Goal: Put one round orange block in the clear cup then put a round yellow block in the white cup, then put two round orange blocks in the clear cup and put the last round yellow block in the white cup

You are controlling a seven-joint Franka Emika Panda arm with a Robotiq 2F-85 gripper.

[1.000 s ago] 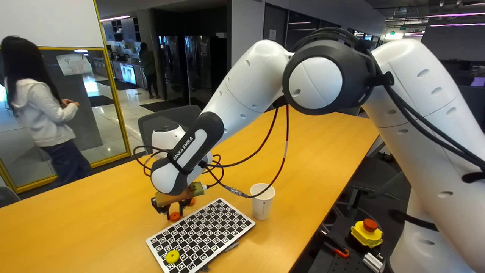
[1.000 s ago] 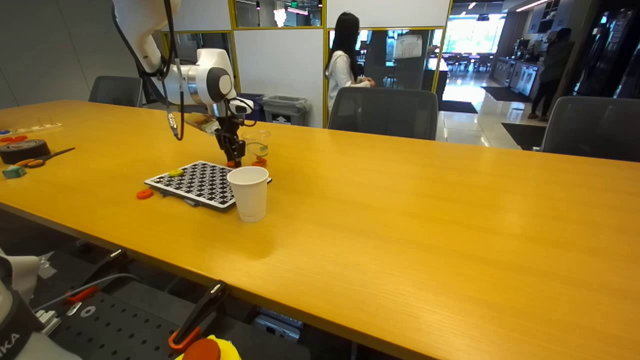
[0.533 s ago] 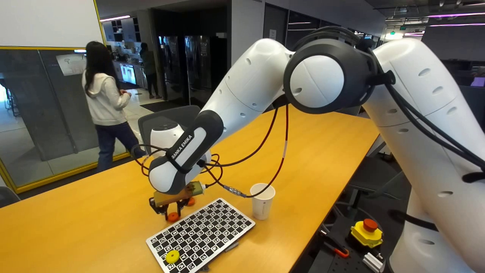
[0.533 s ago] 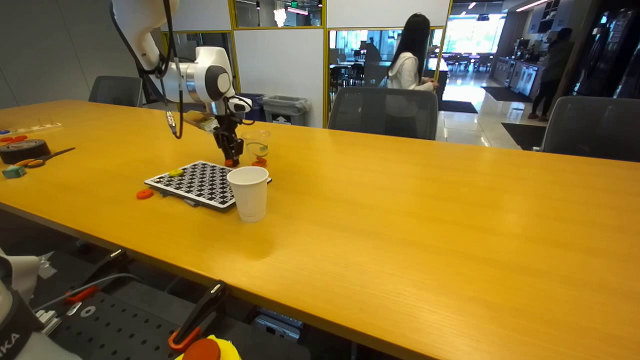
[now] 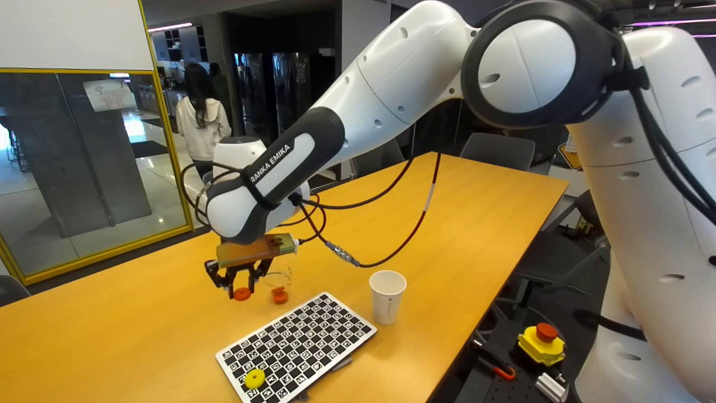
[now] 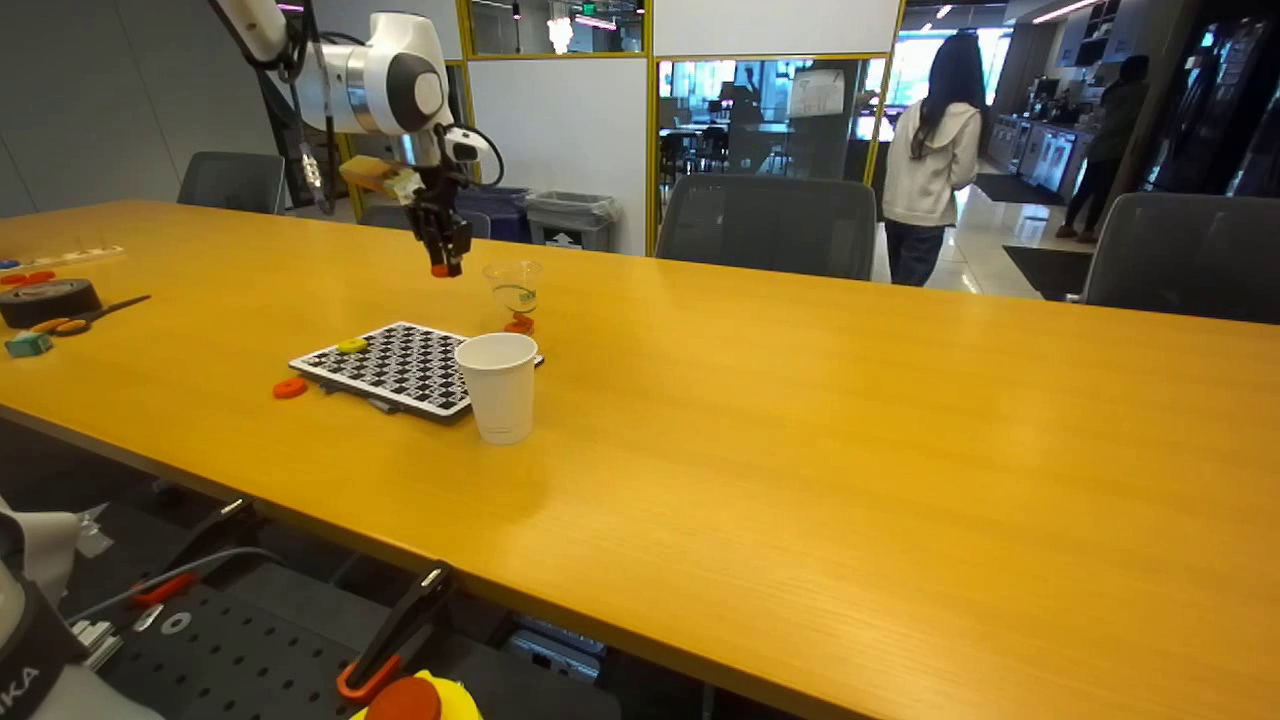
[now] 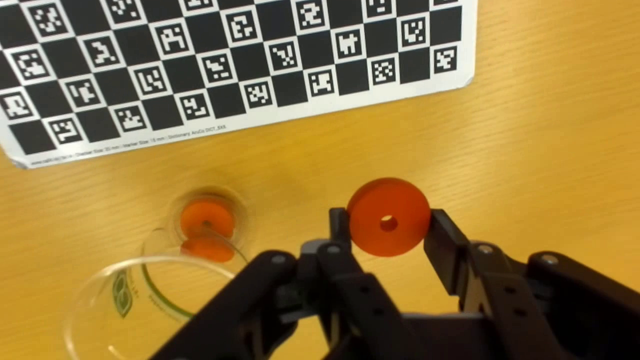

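Between the jaws in the wrist view, one round orange block [image 7: 389,238] is pinched; beside them, the clear cup [image 7: 121,295]. Well apart from them in an exterior view, another orange block [image 6: 290,388]. Likely the two-orange step; next, move over the cup, release.

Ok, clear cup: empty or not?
Not empty: the clear cup has a round orange block at its bottom, visible through its see-through wall in all three views.
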